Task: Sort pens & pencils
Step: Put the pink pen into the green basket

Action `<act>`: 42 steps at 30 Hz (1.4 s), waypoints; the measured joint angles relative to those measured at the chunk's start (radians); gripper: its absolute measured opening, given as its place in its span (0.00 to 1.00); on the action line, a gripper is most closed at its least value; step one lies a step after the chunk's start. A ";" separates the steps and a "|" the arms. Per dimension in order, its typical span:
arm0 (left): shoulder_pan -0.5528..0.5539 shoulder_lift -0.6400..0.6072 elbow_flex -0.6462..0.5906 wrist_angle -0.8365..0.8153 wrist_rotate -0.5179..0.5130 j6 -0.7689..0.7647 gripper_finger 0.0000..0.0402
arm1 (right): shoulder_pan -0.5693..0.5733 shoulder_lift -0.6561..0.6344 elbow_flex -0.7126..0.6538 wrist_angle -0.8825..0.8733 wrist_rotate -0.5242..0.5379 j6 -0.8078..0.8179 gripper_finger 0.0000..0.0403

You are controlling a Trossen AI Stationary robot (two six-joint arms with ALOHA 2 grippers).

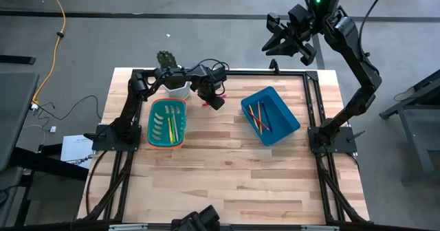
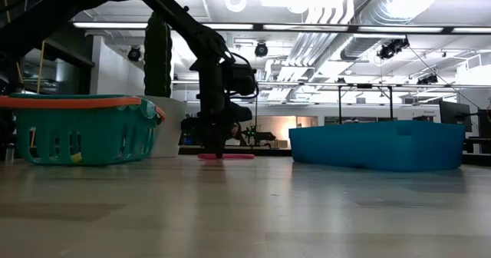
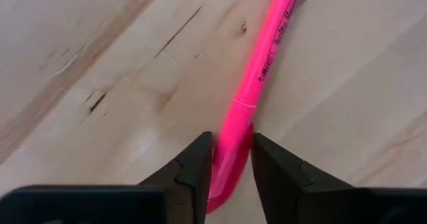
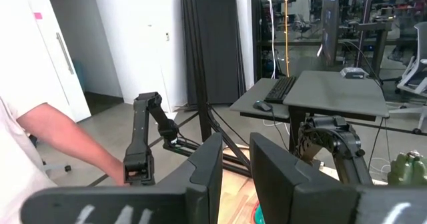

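The hot-pink pen (image 3: pixel 267 57) lies flat on the wooden table (image 1: pixel 227 169), near its far edge, between the green basket (image 1: pixel 152 124) and the blue bin (image 1: pixel 287 113); it also shows in the low view (image 2: pixel 230 157). My left gripper (image 3: pixel 232 151) comes down on it (image 1: pixel 210 102) and is shut on its rounded end. Green and yellow pens (image 1: pixel 172 124) lie in the basket. Thin orange and yellow pencils (image 1: pixel 258 117) lie in the bin. My right gripper (image 1: pixel 283 40) hangs high beyond the table's far edge, open and holding nothing (image 4: pixel 236 164). My left gripper pinches the pink pen at its rounded cap end (image 3: pixel 233 127) between its two fingers, one finger (image 3: pixel 197 164) on each side. The fingers come from above, pointing down, and lie across the pen. The pen lies level on the table (image 2: pixel 238 157).
A white cup (image 1: pixel 180 90) with a green cactus-like figure (image 2: pixel 157 54) stands just behind the basket, close to my left arm. The basket (image 2: pixel 80 127) and bin (image 2: pixel 376 144) flank the pen. The table's near half is bare wood. A person's arm (image 4: pixel 60 137) shows beyond the table.
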 joint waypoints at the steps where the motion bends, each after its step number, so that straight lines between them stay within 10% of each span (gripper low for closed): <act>1: 0.000 0.000 0.000 -0.001 0.000 0.001 0.22 | 0.000 0.000 0.000 0.000 0.000 0.000 0.17; 9: -0.001 0.000 0.000 -0.002 0.015 0.003 0.06 | 0.000 0.000 0.000 0.000 0.000 0.000 0.17; 17: -0.009 0.005 0.019 -0.021 0.042 0.022 0.14 | 0.000 0.000 0.000 0.000 0.005 -0.001 0.17; 42: -0.120 0.002 0.460 -0.369 -0.116 0.185 0.07 | 0.000 0.000 0.000 -0.002 0.014 -0.001 0.17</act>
